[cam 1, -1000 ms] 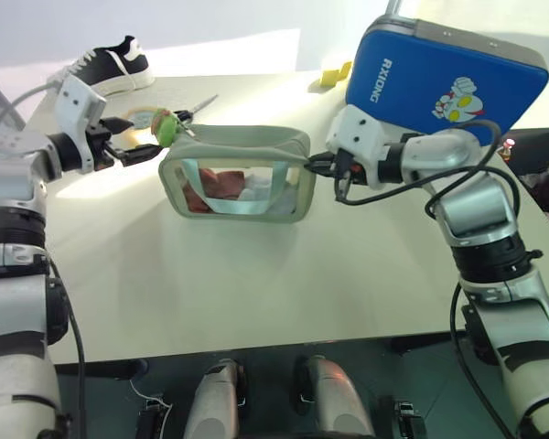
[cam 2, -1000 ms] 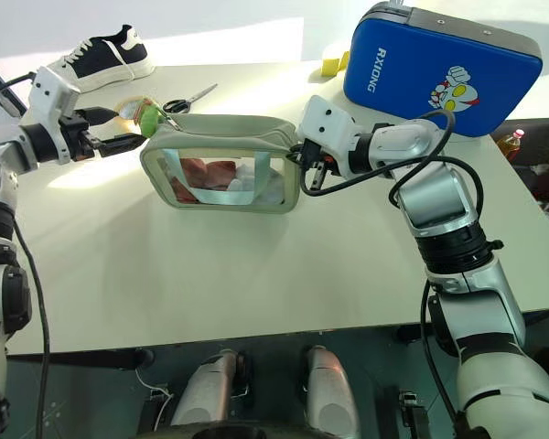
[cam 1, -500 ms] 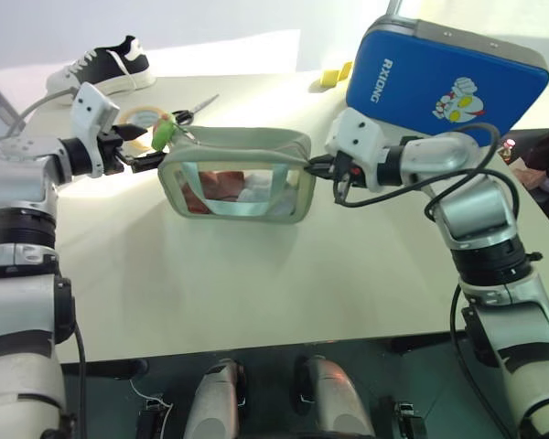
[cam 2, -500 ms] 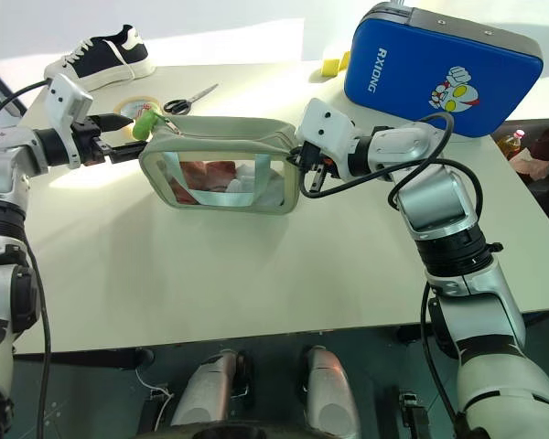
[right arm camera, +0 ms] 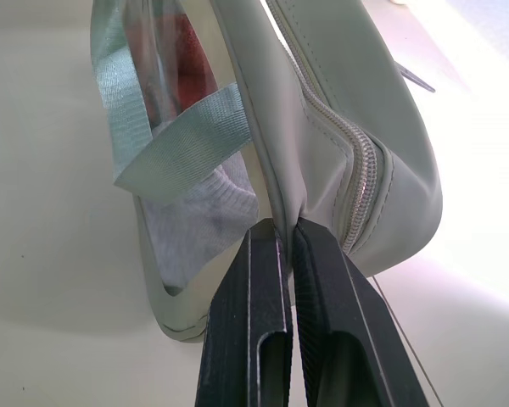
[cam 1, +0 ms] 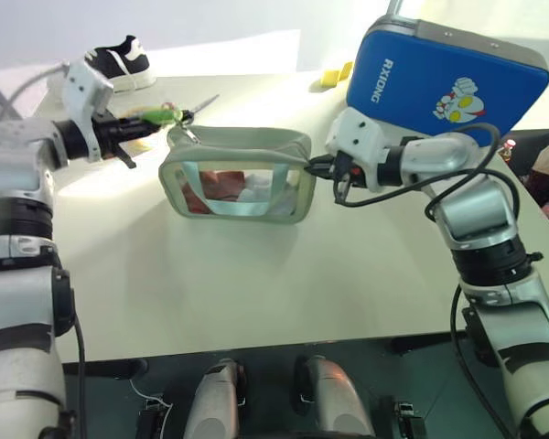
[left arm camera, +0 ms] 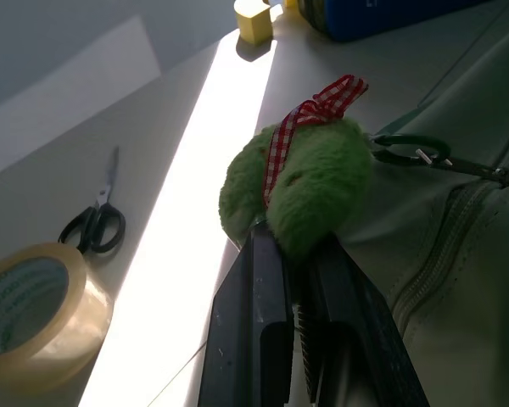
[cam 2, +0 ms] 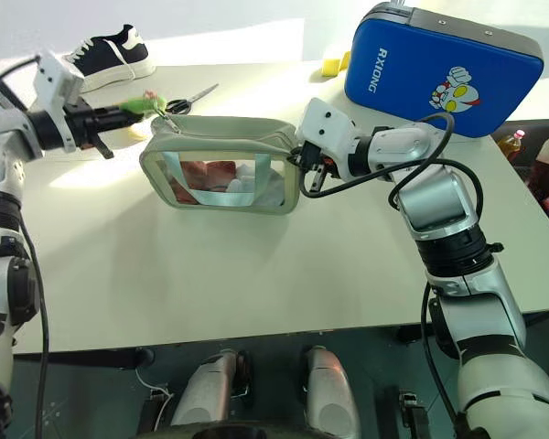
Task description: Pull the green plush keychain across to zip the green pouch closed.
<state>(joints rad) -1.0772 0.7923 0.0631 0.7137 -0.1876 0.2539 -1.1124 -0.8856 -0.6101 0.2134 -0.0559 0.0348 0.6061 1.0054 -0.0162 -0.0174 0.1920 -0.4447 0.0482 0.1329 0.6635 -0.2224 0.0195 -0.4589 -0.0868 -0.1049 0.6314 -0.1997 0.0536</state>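
Your left gripper [left arm camera: 299,254] is clamped on the soft, squashy green plush keychain [left arm camera: 310,191] at the green pouch [cam 1: 238,174]'s far end; your right gripper [right arm camera: 286,233] pinches the pouch's limp fabric end.

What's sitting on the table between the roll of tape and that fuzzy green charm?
In the left wrist view, black-handled scissors lie on the table between the tape roll and the green plush keychain.

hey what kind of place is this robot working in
Probably an indoor test or demo room, not a home: a plain pale table holds an odd mix of props, a sneaker, tape roll, scissors and a blue hard case.
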